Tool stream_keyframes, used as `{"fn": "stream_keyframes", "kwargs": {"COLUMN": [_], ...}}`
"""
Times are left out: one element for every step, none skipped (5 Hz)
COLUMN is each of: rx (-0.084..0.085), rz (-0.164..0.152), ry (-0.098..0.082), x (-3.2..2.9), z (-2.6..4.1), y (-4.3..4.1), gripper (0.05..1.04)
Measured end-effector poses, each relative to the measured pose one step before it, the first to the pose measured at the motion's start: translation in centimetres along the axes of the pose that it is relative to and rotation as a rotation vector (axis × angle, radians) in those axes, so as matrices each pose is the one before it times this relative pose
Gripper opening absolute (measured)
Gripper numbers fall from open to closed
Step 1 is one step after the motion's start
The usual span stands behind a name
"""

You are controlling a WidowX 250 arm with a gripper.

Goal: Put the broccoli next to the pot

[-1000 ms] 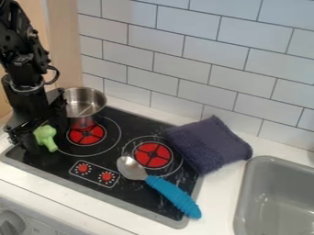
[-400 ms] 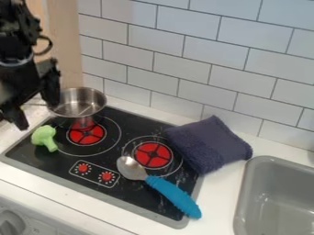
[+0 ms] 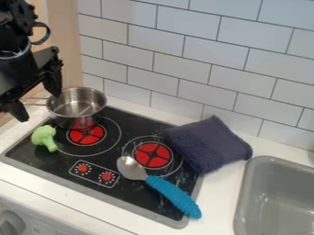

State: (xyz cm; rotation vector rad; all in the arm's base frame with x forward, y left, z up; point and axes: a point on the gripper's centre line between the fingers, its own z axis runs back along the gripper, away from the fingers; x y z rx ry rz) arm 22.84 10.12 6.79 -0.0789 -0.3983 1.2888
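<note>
My black gripper (image 3: pixel 38 104) hangs at the left edge of the view, above the level of the stove, its two fingers wide apart with nothing between them. Below it, the green broccoli (image 3: pixel 44 138) lies on the left part of the black stovetop, its stem toward the front. The silver metal pot (image 3: pixel 77 108) stands at the stove's back left, just behind and to the right of the broccoli, with a small gap between them. One fingertip overlaps the pot's left side in the view, and the pot's handle is partly hidden.
A spoon with a blue handle (image 3: pixel 173 197) lies across the stove's right side. Beside it a folded dark purple cloth (image 3: pixel 210 144) rests over the stove's back right edge. The grey sink (image 3: pixel 243 198) is at the right, and a tiled wall rises behind.
The gripper, earlier around the broccoli, has opened and moved up and away from it. The broccoli stays on the stovetop, and the pot has not moved.
</note>
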Motion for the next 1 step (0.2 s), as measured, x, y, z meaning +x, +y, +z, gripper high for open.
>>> {"fn": "stream_keyframes", "kwargs": {"rx": [-0.0012], "rz": [-0.0061], "ry": [-0.0009], "x": [0.015], "z": [0.0], "y": [-0.019], "gripper": [0.999]}}
